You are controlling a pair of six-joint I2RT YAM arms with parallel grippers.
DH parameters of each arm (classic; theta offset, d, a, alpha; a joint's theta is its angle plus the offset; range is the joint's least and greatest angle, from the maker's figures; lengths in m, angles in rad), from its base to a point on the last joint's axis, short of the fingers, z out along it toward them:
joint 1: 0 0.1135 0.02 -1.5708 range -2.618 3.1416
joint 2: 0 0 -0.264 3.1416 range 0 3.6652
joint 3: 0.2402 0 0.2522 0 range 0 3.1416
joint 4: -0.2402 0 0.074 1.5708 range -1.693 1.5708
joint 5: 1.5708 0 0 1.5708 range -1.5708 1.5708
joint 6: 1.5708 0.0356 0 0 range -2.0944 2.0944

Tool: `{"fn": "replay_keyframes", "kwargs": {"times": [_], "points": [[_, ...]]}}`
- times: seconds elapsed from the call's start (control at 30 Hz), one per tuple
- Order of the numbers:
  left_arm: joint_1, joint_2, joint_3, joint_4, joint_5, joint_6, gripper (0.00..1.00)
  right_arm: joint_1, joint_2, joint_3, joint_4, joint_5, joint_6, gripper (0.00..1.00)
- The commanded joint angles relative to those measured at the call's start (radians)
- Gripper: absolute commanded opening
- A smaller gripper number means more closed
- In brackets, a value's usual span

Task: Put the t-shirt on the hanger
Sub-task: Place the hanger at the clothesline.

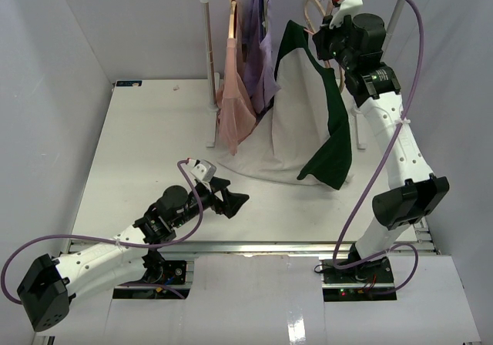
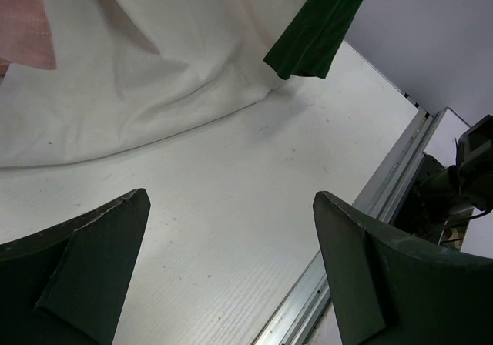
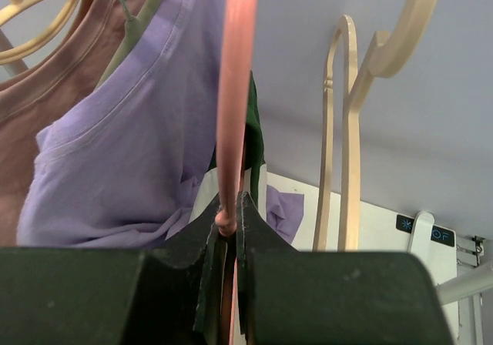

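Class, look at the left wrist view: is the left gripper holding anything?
No, the left gripper is open, its fingers wide apart above the table with nothing between them.

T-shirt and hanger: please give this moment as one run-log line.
right end effector: shut on hanger, high up | t-shirt: hangs below it, hem on table | left end effector: open, empty, low over table

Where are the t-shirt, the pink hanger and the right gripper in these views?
t-shirt (image 1: 296, 129): top external view, on its cream front panel.
pink hanger (image 3: 237, 68): right wrist view, on its thin upright rod.
right gripper (image 3: 231, 210): right wrist view, between its fingertips, shut on the pink hanger.
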Motion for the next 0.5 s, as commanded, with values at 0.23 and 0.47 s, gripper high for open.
{"fn": "replay_keyframes", "kwargs": {"times": [0.23, 0.47], "points": [[-0.015, -0.010, -0.002, 0.019, 0.028, -0.007, 0.98, 0.006, 0.078, 0.078, 0.269, 0.056, -0.027, 0.08], [-0.018, 0.011, 0.005, 0.020, 0.053, -0.011, 0.98, 0.039, 0.101, 0.061, 0.351, 0.074, -0.071, 0.08]]}}
